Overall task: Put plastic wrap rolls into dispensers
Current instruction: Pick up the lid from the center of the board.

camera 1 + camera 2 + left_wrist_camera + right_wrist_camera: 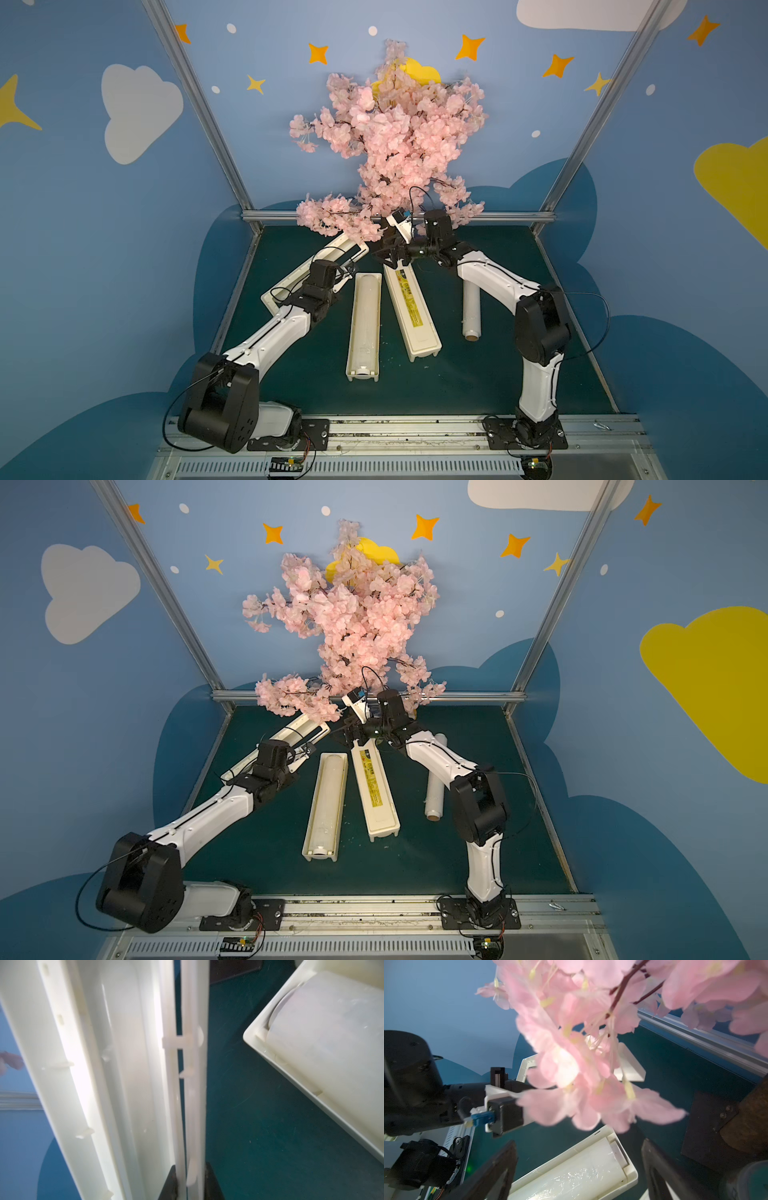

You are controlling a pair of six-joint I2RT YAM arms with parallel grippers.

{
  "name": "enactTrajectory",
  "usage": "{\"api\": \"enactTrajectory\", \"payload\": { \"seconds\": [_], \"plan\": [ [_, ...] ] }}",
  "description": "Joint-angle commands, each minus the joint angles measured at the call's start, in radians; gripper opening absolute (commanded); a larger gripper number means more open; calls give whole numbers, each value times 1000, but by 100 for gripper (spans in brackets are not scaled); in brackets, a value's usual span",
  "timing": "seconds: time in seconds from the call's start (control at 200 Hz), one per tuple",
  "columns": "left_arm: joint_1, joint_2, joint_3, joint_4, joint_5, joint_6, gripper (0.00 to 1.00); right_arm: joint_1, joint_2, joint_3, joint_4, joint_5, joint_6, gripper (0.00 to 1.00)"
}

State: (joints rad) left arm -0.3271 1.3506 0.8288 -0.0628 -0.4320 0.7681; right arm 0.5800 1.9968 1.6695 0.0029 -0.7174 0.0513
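Observation:
One plastic wrap roll (365, 324) (326, 804) lies inside an open dispenser (353, 332) (309, 825) mid-table. A cream piece with a yellow label (411, 307) (374, 787) lies slanted beside it. A loose roll (471, 311) (435, 787) rests on the mat to the right. A second dispenser (286, 284) (116, 1064) is held up open off the mat at the back left, and my left gripper (345, 270) (192, 1184) is shut on its thin rim rail. My right gripper (388, 253) (577, 1169) hovers open over the far end of the filled dispenser (631, 1176).
A pink blossom tree (395, 137) (581, 1043) overhangs the back of the green mat (478, 374) and brushes the right wrist. Its dark base (708, 1126) stands close to the right gripper. Aluminium frame rails (399, 216) and blue walls enclose the table.

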Motion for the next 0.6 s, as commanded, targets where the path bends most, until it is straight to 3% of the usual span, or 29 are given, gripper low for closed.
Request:
{"api": "enactTrajectory", "payload": {
  "seconds": [0.0, 0.415, 0.591],
  "plan": [
    [-37, -43, -26, 154, -21, 103, 3, -12, 40, 70, -16, -45, -30, 93],
    [-157, -96, -100, 313, -84, 234, 3, -76, 109, 122, -38, -221, 71, 93],
    [-197, -95, -109, 360, -77, 273, 3, -80, 89, 84, -72, -226, -3, 93]
  ]
}}
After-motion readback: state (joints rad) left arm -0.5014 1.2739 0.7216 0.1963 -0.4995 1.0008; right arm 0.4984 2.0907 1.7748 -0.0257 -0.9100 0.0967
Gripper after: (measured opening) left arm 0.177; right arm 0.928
